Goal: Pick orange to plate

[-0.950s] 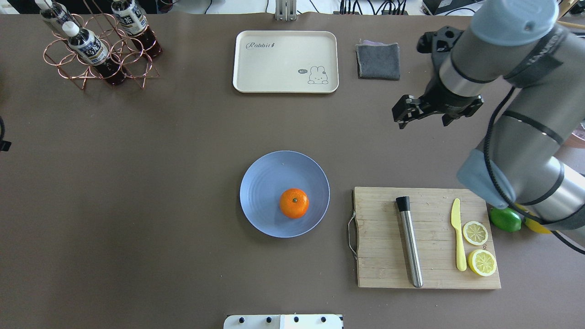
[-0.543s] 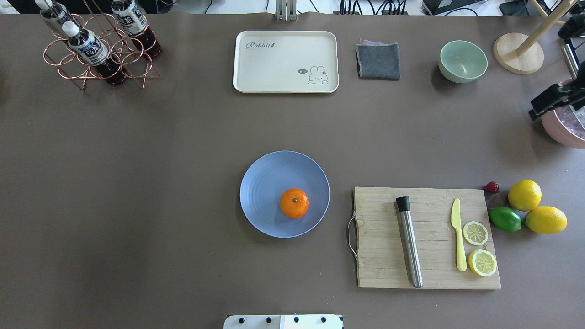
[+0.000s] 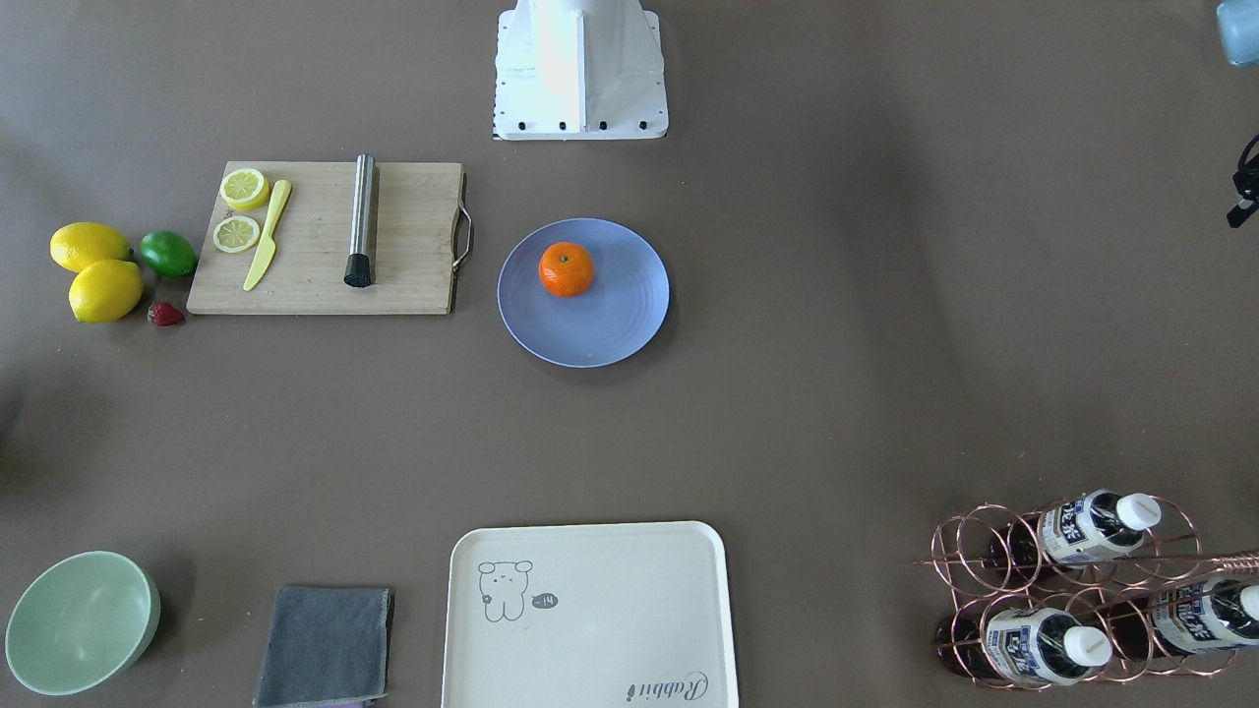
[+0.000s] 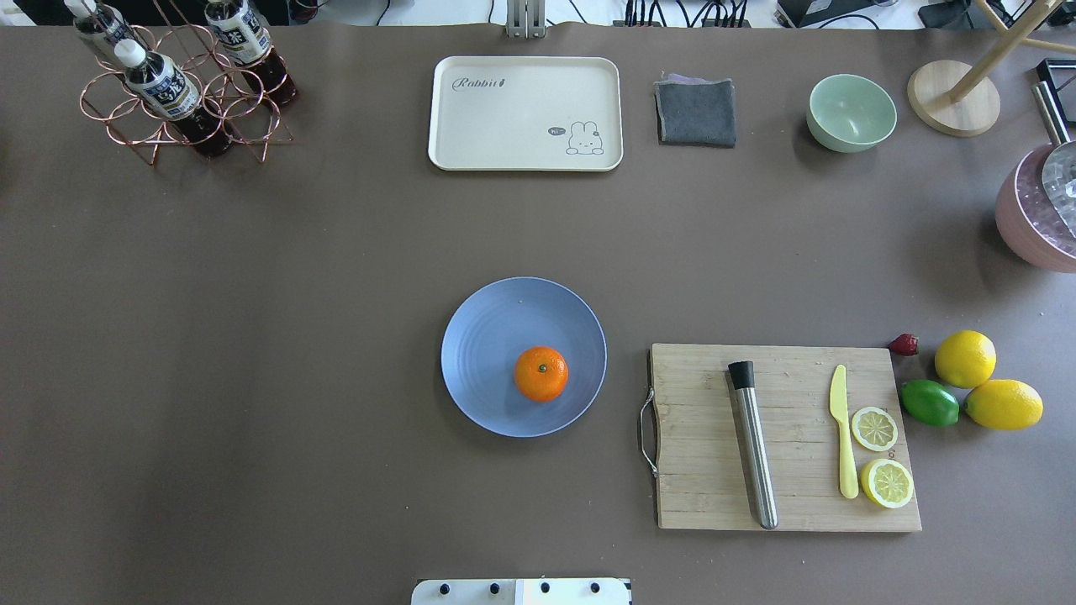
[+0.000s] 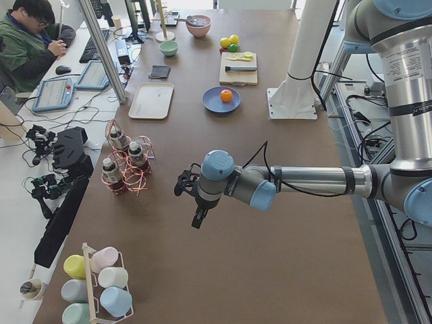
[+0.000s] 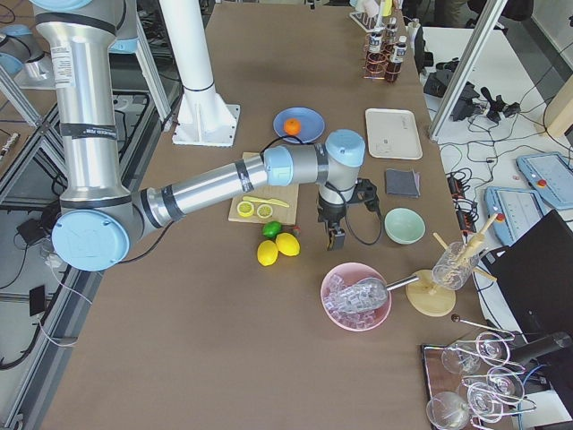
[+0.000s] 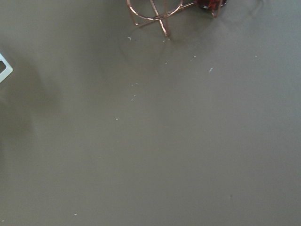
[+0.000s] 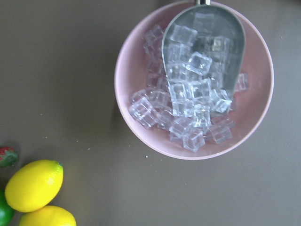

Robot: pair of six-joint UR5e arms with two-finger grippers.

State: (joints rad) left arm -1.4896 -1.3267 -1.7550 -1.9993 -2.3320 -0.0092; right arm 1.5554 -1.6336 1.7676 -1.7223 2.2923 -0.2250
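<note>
Small round bright-orange orange (image 4: 541, 374) sits on the round flat periwinkle-blue plate (image 4: 496, 336), stem dimple up, around 4 o'clock from plate centre in the overhead view. It is well inside the rim, so I judge it won't roll off and the task looks done. My left gripper (image 5: 192, 206) hangs over bare table near the copper wire bottle rack (image 7: 155, 12). My right gripper (image 6: 336, 235) is above the pink bowl of ice cubes (image 8: 127, 94), beside the yellow lemons (image 8: 34, 185). Both are well apart from the plate, clear of it, though I cannot tell whether they are parked or still moving. Neither wrist view shows fingers, so I cannot tell how far either is open, but both grippers are empty. The wooden cutting board (image 4: 698, 437) lies at 3 o'clock from the plate.
</note>
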